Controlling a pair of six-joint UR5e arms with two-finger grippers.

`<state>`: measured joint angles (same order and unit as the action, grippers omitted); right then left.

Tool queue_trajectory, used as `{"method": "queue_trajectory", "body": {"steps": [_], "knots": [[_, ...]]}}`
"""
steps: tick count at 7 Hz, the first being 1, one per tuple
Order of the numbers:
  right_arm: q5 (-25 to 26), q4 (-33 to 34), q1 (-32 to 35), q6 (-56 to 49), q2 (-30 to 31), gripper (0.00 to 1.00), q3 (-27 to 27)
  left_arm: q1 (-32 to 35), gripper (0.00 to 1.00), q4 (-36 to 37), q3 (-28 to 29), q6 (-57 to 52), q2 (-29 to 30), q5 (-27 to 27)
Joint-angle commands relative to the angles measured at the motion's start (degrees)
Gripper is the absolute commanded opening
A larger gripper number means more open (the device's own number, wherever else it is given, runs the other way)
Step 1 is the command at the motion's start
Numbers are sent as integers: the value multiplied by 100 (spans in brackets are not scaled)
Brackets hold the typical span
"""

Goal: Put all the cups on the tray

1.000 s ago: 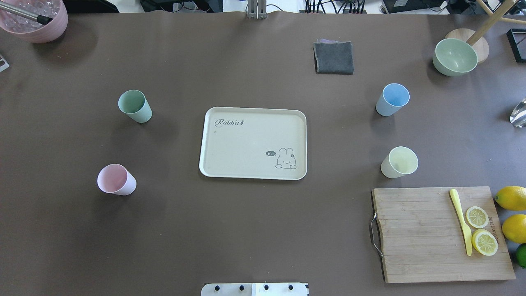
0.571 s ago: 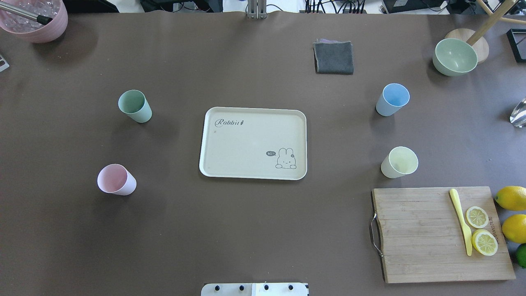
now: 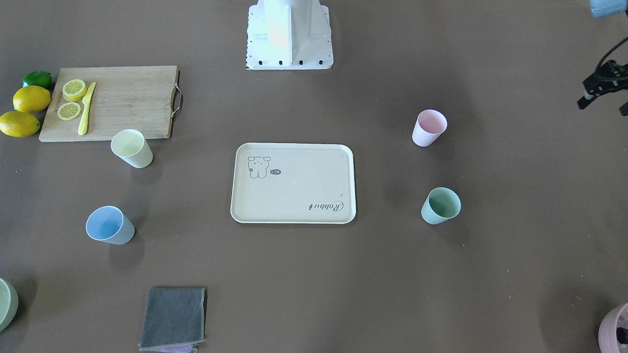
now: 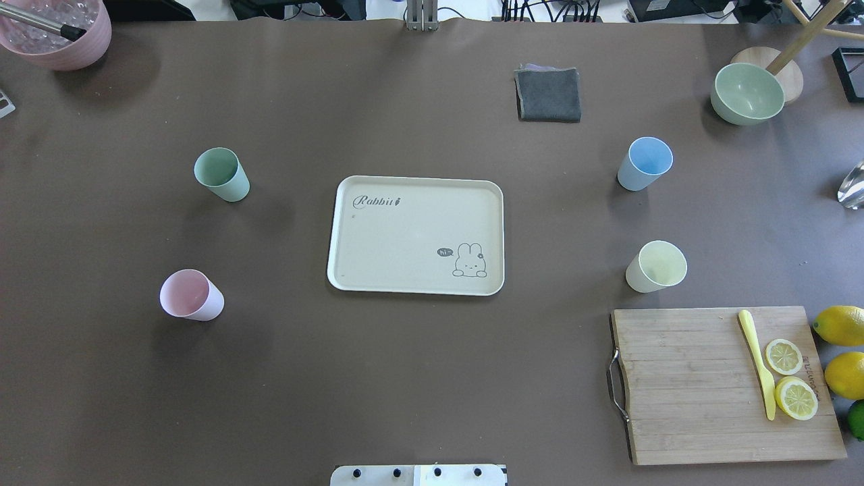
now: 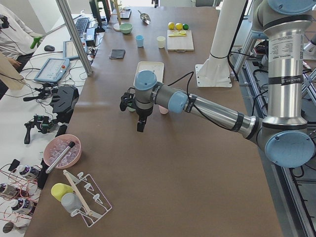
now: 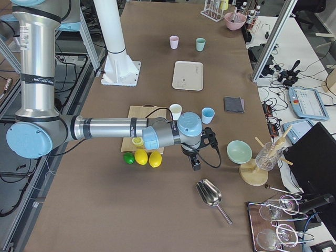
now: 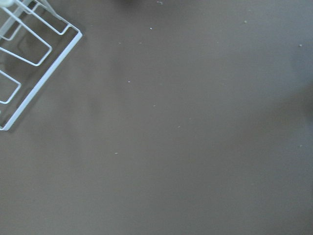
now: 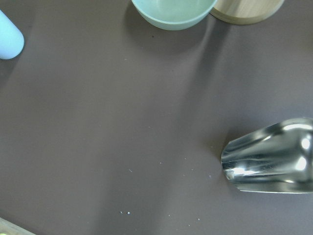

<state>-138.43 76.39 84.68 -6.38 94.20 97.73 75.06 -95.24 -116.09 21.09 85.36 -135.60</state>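
Left fingers (image 5: 140, 123), right fingers (image 6: 196, 164): wide open; cups (image 4: 221, 174) all outside tray (image 4: 405, 229).

A long brown-covered table (image 5: 173, 187) spreads beneath the left gripper (image 5: 140, 126), and a cluttered white desk (image 5: 17, 116) stands beyond it, evenly lit.

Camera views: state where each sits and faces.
Front-facing: across table, down on tray; base, left arm show.
Overhead: opposite side, down on tray; base edge.
Exterior left: table end, lengthwise; left arm near.
Exterior right: opposite end; right arm near.
Left wrist: down on table, rack; no body.
Right wrist: down on scoop, bowl; none.
Overhead and front-facing share tray, cups.
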Motion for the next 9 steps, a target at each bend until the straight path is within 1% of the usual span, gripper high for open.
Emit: {"method": "queue_trajectory", "body": {"steps": [1,2,3,4,5,6,8,9], "knots": [[-53,-28,-328,417,2,100,394,-954,98,-930,-115,1645,16,477],[-35,-28,-565,862,-7,100,544,-1768,98,-1204,-115,2775,207,1073],[-44,-37,-767,1380,-42,100,615,-2359,97,-1216,-106,3604,523,1419],[-35,-37,-1056,1873,-77,99,746,-2800,97,-1216,-98,4135,717,1666],[-18,-45,-1329,2260,-86,98,887,-3144,97,-1216,-71,4227,728,1955],[-35,-46,-1445,2343,-103,98,966,-3199,95,-1216,-28,4193,719,2019],[35,-46,-1997,3323,-278,94,1046,-3278,95,-1216,60,4175,684,2028],[53,-37,-2269,3728,-471,93,950,-3296,95,-1216,61,4175,675,2028]]}}
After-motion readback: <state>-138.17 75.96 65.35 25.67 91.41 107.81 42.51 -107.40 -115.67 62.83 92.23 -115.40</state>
